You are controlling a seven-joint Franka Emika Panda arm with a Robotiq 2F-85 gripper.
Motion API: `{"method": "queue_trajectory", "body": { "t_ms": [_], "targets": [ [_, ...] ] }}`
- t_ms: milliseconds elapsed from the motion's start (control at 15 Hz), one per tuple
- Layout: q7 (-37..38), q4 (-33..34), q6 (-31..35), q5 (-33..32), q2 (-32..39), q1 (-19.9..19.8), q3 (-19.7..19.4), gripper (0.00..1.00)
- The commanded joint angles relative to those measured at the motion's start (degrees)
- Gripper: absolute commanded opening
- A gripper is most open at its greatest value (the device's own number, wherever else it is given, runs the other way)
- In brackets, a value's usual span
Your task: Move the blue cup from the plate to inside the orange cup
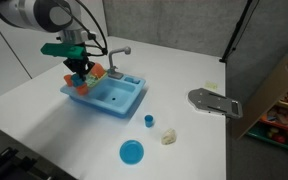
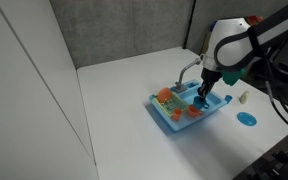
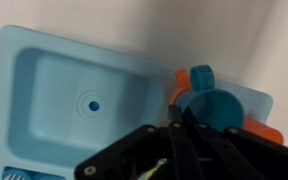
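Observation:
My gripper is shut on the rim of the blue cup. It holds the cup close to the orange cup, which stands on the side ledge of the blue toy sink; parts of the orange cup show round the blue cup. In both exterior views the gripper hangs over the sink's ledge beside the orange cup. The blue plate lies on the table apart from the sink, with nothing on it.
The toy sink has a grey faucet at its back. A small blue piece and a cream object lie on the white table near the plate. A grey flat object lies at the table's edge.

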Motion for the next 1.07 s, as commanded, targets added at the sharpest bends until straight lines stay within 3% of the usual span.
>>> {"method": "queue_trajectory", "body": {
  "t_ms": [0, 1000],
  "targets": [
    [0.29, 0.14, -0.16, -0.39, 0.02, -0.62, 0.64, 0.03],
    [0.00, 0.83, -0.61, -0.76, 2.49, -0.95, 0.50, 0.03]
  ]
}}
